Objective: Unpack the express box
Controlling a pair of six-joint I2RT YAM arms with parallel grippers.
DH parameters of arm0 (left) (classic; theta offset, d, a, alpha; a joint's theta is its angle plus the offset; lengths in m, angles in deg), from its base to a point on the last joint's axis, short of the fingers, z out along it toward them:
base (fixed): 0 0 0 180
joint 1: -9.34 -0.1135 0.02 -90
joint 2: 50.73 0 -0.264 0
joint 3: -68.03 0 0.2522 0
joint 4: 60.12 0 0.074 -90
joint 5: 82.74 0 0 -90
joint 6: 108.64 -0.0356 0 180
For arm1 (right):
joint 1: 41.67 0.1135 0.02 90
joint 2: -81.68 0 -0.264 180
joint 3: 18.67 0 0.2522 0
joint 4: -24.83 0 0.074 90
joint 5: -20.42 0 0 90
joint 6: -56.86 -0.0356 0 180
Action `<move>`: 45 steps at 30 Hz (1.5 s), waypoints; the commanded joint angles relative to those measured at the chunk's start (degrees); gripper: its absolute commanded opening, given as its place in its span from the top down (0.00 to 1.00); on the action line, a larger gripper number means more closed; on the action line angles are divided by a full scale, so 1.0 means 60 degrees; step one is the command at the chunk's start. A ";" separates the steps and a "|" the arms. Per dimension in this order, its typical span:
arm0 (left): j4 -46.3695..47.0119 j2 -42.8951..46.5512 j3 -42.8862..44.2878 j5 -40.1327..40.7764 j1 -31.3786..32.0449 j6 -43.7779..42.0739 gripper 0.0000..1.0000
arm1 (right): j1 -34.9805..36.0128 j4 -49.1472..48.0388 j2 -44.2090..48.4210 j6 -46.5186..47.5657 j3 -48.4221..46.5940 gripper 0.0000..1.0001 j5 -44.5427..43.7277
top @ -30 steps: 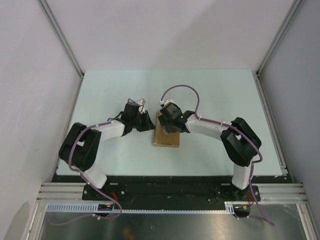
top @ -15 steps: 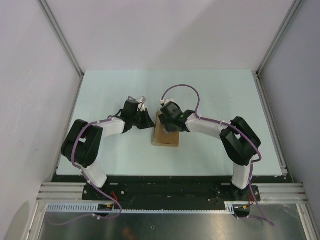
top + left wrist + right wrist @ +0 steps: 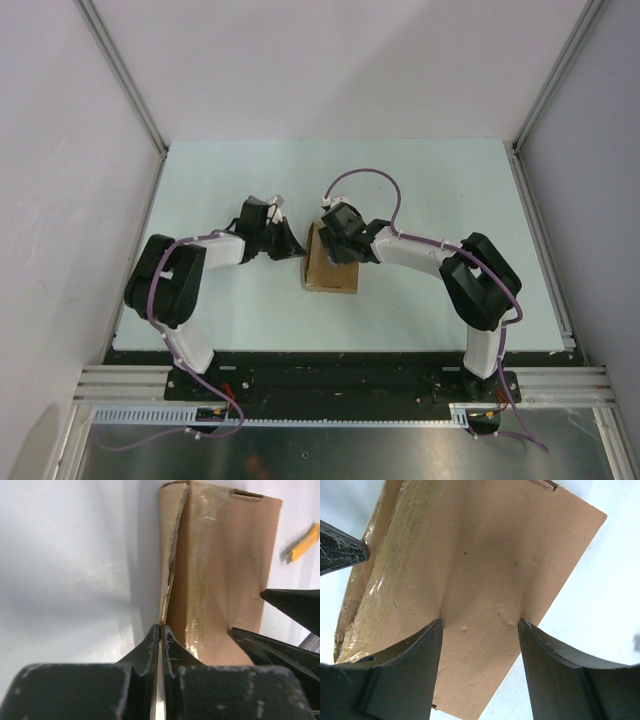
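The express box is a flat brown cardboard box lying on the table between the arms. In the left wrist view the box has a torn, slightly raised flap edge along its left side. My left gripper is shut on the middle of that flap edge; it sits at the box's left side. My right gripper is open, both fingertips pressing on the box's top. From above it covers the box's far end.
A yellow utility knife lies on the table just beyond the box's right side, seen only in the left wrist view. Grey walls and metal frame posts close in the pale table on three sides.
My left wrist has drawn slightly left and its elbow has folded in. The box and the right gripper have barely shifted.
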 commanded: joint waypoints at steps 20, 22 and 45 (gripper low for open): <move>-0.1576 -0.1004 0.0685 -0.0792 -0.0271 -0.0251 0.67 | -0.0159 -0.0144 -0.0203 -0.0404 -0.0177 0.35 -0.0131; -0.1561 -0.1151 0.0816 -0.0895 -0.0257 -0.0251 0.71 | -0.0188 -0.0159 -0.0203 -0.0389 -0.0177 0.35 -0.0117; -0.2908 0.0825 0.1754 -0.1042 -0.0271 0.0114 1.00 | -0.0818 0.1333 0.1245 -0.0828 -0.1451 0.27 -0.0057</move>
